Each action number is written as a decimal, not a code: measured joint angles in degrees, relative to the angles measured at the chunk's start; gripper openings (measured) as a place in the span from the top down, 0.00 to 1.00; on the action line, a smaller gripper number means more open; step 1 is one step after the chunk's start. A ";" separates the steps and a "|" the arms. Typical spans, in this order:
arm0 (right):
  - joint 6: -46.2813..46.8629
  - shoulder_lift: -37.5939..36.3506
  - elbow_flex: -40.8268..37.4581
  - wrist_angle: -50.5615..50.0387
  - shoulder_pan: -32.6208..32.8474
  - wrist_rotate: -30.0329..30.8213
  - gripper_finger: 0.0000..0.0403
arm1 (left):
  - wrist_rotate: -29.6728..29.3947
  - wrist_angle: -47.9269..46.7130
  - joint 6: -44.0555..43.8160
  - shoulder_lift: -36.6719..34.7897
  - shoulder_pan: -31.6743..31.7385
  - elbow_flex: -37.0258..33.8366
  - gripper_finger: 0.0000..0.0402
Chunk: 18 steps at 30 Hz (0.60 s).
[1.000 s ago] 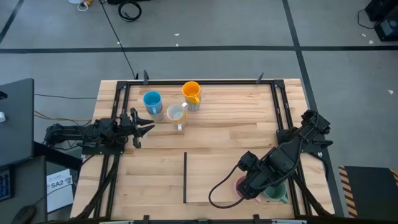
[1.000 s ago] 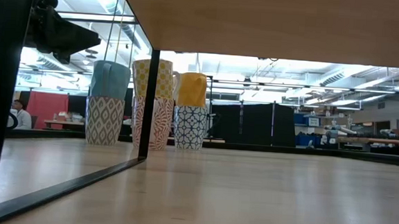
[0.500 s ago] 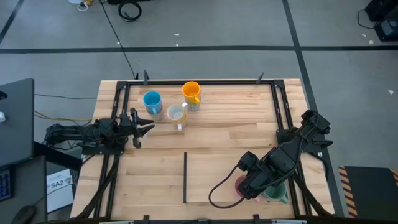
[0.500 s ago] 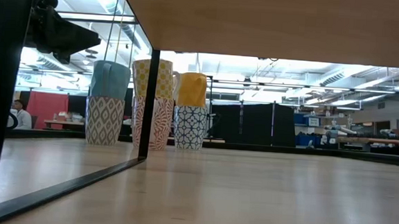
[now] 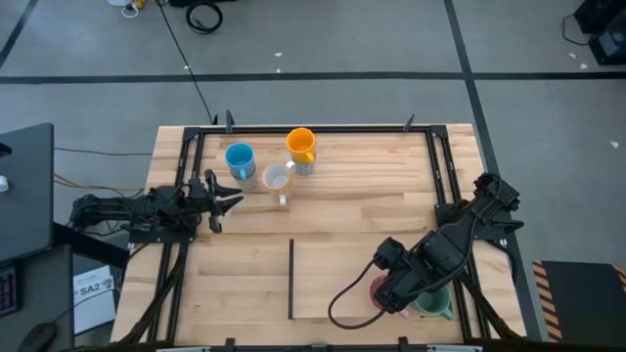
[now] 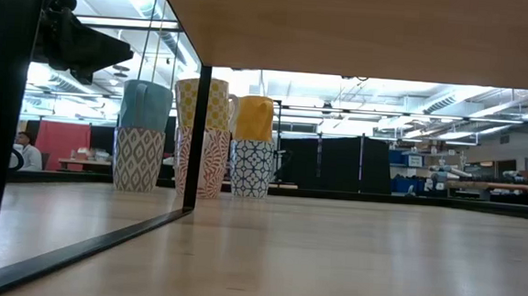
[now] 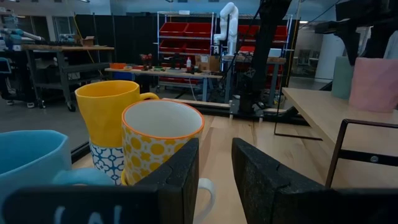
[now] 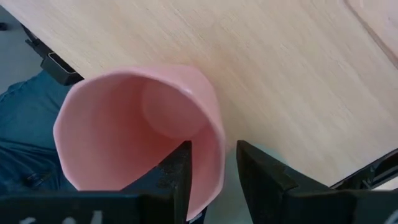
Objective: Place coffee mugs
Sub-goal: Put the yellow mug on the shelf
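Note:
My right gripper (image 5: 383, 291) is near the table's front right, part open around the rim of a pink mug (image 8: 137, 137). A green mug (image 5: 431, 306) stands just right of it, partly under the arm. My left gripper (image 5: 227, 198) hovers at the table's left, empty, its fingers close together. It points at three upright mugs on the far left of the table: a blue one (image 5: 240, 158), an orange one (image 5: 301, 146) and a white one with yellow dots (image 7: 158, 149). The other mugs are by my right gripper. My right gripper has one finger (image 8: 180, 171) inside the pink mug and one outside, with the mug's side wall at the rim (image 8: 214, 152) between them. The fingers come from above, pointing down. The mug's mouth faces up; whether its base is on the table I cannot tell.
A black metal frame (image 5: 196, 156) runs along the table's sides and back. A thin black bar (image 5: 291, 279) lies on the wood at the middle front. The pink mug is close to the table's near edge (image 8: 56, 62). Bare wood (image 5: 372, 205) lies between the two mug groups.

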 joint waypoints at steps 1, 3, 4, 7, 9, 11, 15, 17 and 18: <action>-0.06 0.00 0.00 0.00 0.00 0.56 0.68 | 0.00 -0.01 0.00 0.00 0.01 0.00 0.74; -0.10 -0.02 0.00 0.00 0.00 1.46 0.67 | 0.00 -0.02 0.02 0.00 0.00 0.00 0.74; -0.10 -0.13 0.00 0.00 0.00 1.51 0.67 | 0.00 -0.02 0.01 0.00 0.01 0.00 0.74; 0.01 -0.84 0.00 -0.01 0.00 1.58 0.67 | 0.00 -0.02 0.02 0.00 0.02 0.00 0.74; 0.03 -1.52 0.00 -0.02 0.00 1.59 0.68 | 0.00 -0.02 0.02 0.00 0.02 0.00 0.74; 0.02 -2.21 0.02 -0.02 0.00 1.64 0.68 | 0.00 -0.02 0.01 0.02 0.01 0.00 0.74; -0.11 -4.23 0.02 -0.02 -0.02 3.61 0.67 | 0.00 -0.02 0.02 0.00 0.00 0.00 0.74; -0.72 -5.44 0.02 -0.04 -0.03 5.65 0.68 | 0.00 -0.02 0.02 0.00 0.00 0.00 0.74; -1.18 -6.03 0.02 -0.02 -0.14 6.65 0.68 | 0.00 -0.02 0.02 0.02 0.02 0.00 0.74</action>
